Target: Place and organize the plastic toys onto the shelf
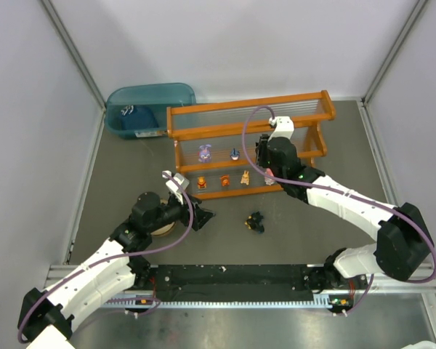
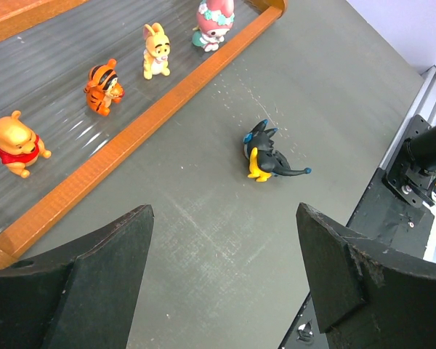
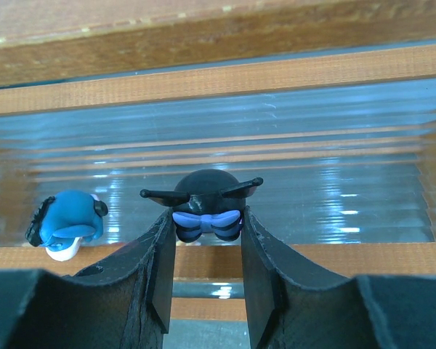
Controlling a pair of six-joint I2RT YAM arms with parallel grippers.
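Left fingers (image 2: 94,283) stand wide apart, empty, above the tabletop (image 2: 203,233) near the front rail of the shelf (image 2: 131,131). The black-yellow toy (image 2: 265,154) lies on its side ahead of them, well apart from the rail. In the left wrist view its long axis runs from the ears at upper left to the tail tip at right.

Right fingers (image 3: 149,283) are part closed on the bow toy (image 3: 203,193), over a ribbed tier beside the blue toy (image 3: 65,218). Lower it squarely onto the ribs, clear of the blue toy, then release gently. It is upright, bow toward the camera, antennae parallel to the rails.
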